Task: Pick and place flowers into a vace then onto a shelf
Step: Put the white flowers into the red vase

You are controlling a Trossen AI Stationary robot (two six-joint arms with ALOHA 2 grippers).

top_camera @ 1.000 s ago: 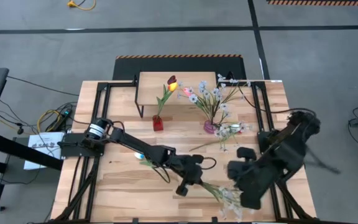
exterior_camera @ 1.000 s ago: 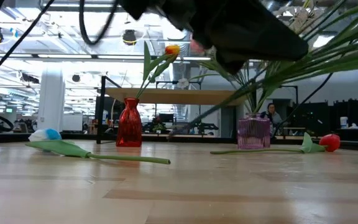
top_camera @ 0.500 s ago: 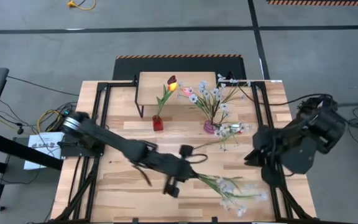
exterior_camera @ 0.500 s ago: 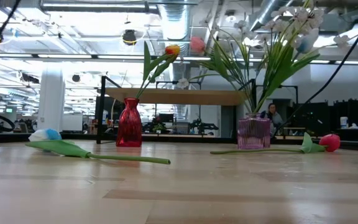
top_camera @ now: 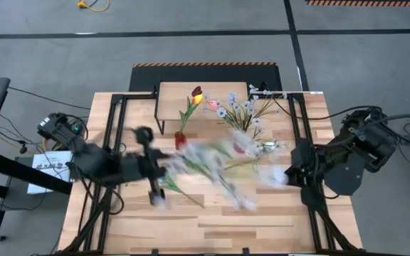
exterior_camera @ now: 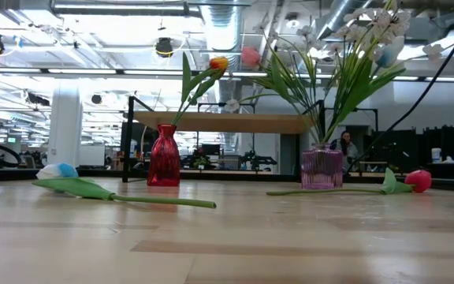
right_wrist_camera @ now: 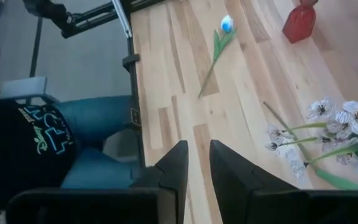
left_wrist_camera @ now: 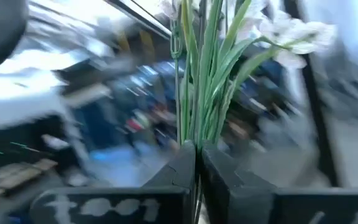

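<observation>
An industrial lab or workshop hall: exposed ceiling ducts [exterior_camera: 219, 24] and strip lights at twelve o'clock, grey concrete floor [top_camera: 191, 50] with hazard-striped tape [top_camera: 203, 65].

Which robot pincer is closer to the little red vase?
The left. The left pincer, shut on a spray of white flowers, is just in front of the red vase, slightly to its left. The right pincer waits farther off, near the table's right edge.
</observation>
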